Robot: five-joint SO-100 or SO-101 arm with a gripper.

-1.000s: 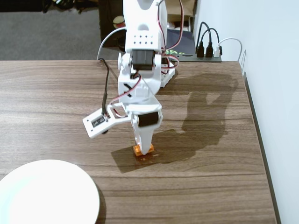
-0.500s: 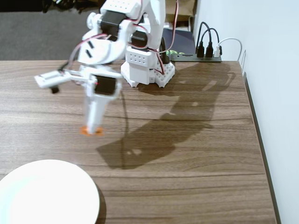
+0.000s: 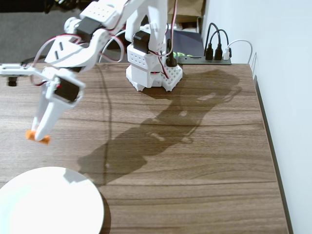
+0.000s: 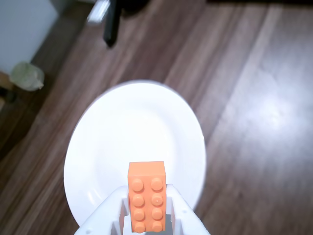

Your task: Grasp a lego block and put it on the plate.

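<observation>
In the fixed view we see the white arm [image 3: 105, 29] reaching from its base [image 3: 153, 68] at the far edge of the wooden counter [image 3: 195, 161] toward the left side. The gripper [image 3: 38, 135] points down and is closed on the orange lego block [image 3: 38, 137], which pokes out on both sides of the fingertips. Block and gripper are raised off the counter; we note their shadow falling on the wood well to the right. The white plate [image 3: 48, 202] lies at the near left corner, partly cut by the frame edge, and sits nearer to us than the block in this view. In the wrist view the lego block [image 4: 146, 196] shows eight studs facing the camera, held lengthwise between the two white fingers [image 4: 188, 215], with the gripper [image 4: 146, 223] at the bottom edge. The plate [image 4: 137, 122] fills the middle of that view beyond the block, bare and glossy. A power strip [image 3: 209, 58] with black plugs sits at the far edge, right of the base.
</observation>
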